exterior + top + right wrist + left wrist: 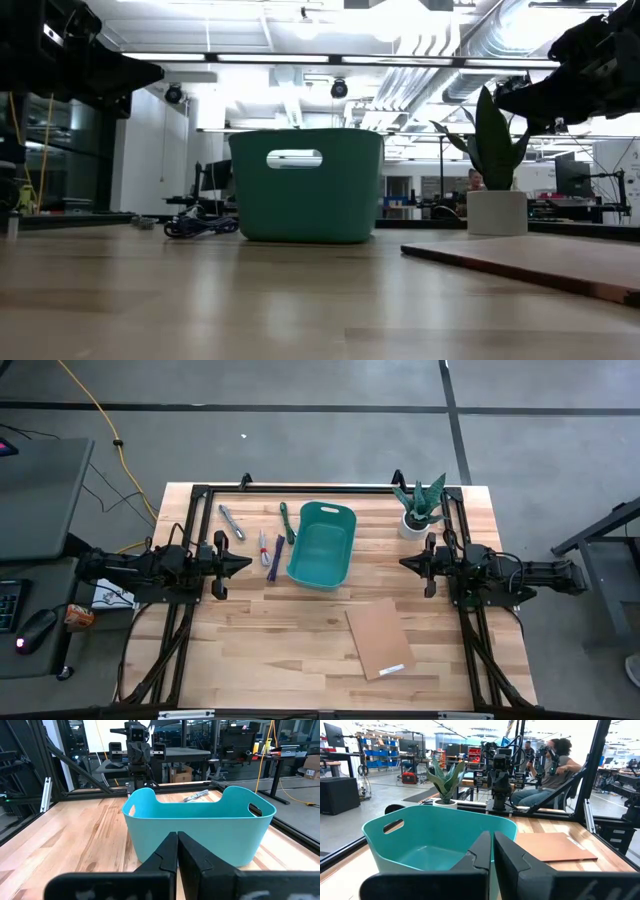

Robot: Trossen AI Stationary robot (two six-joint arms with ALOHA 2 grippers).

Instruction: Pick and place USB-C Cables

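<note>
Four USB-C cables lie on the wooden table (300,650), all in the upper left-centre of the high view and all outside the teal bin (322,545). The grey cable (232,521) is farthest left, angled, well apart from the bin. The white-and-red cable (263,547) and the purple cable (276,557) lie side by side, just beside the bin's left wall. The green cable (287,522) sits near the bin's upper left corner. The bin looks empty in both wrist views, so no cable has been placed yet; the task seems to be at its start.

The left gripper (243,564) hovers at the left of the frame, level with the purple cable and near it, fingers closed together and holding nothing. The right gripper (407,563) waits at the right of the bin, fingers likewise pressed together and empty.

The left arm is the likelier one to act, since all the cables lie on its side. The next move would call for parting its fingers, dropping over one bundle, probably the purple or white-and-red one, and closing across its narrow width without catching its neighbour.

A potted plant (419,507) stands upper right, and a brown cardboard sheet (379,637) lies lower right of centre.
</note>
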